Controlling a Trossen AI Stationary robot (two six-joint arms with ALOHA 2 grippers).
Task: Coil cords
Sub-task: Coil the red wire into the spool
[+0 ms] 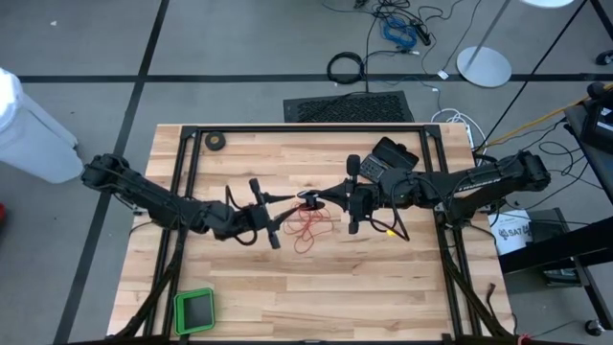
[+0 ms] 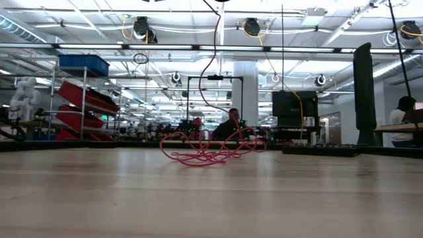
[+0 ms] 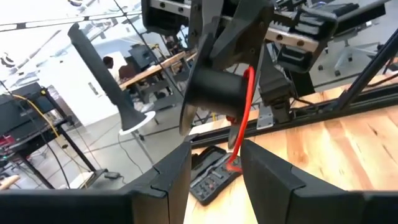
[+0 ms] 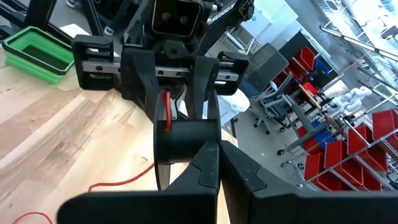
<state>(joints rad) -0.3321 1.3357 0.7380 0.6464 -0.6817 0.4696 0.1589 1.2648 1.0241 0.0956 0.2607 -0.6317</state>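
Two grippers meet above the table's middle: the right gripper (image 1: pixel 319 197) is clamped tight on the black reel (image 4: pixel 181 142), the left gripper (image 1: pixel 285 199) part-open at the reel's other end, the red wire (image 1: pixel 308 228) heaped below.

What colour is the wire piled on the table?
Red: the wire lies in a loose tangle, clearest in the low view.

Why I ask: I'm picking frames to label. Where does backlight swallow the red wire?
Low view: red wire stands clear, its rising strand thins against bright ceiling lamps. Left wrist view: reel a dark silhouette before a washed-out room. High view: even light.
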